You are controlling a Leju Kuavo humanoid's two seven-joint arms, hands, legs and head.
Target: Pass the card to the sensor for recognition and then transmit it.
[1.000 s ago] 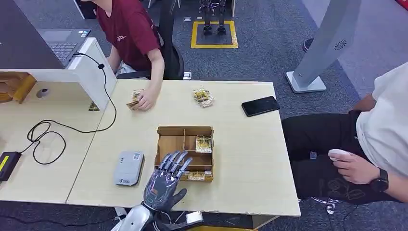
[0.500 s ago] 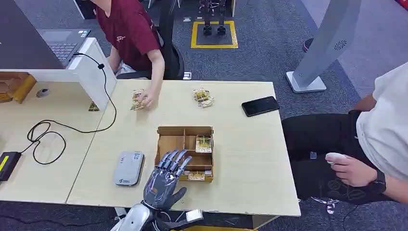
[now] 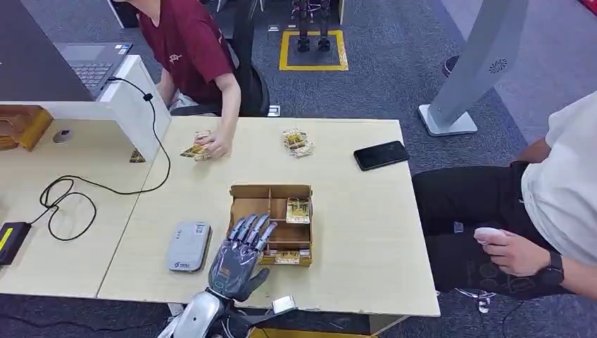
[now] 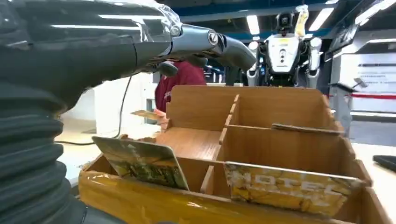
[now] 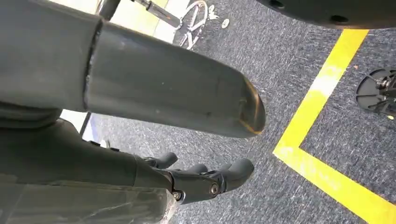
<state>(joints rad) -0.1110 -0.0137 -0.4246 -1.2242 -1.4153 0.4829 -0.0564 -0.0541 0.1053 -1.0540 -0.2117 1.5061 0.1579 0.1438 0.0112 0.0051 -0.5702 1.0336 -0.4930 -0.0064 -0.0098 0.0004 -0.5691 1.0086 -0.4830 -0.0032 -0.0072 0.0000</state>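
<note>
Phone (image 3: 381, 155) and snack packets (image 3: 297, 141) beyond box (image 3: 271, 193)

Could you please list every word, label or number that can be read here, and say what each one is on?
"HOTEL": on the worn yellow card standing in the wooden box.
Print on the grey sensor: too small to read.
Mark on the red shirt: too small to read.
Packets on the table: blurred.

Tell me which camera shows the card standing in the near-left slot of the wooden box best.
Left wrist view: the card stands close up, tilted, its printed face showing. In the head view the left hand hovers over that slot. The right wrist view faces the floor.
</note>
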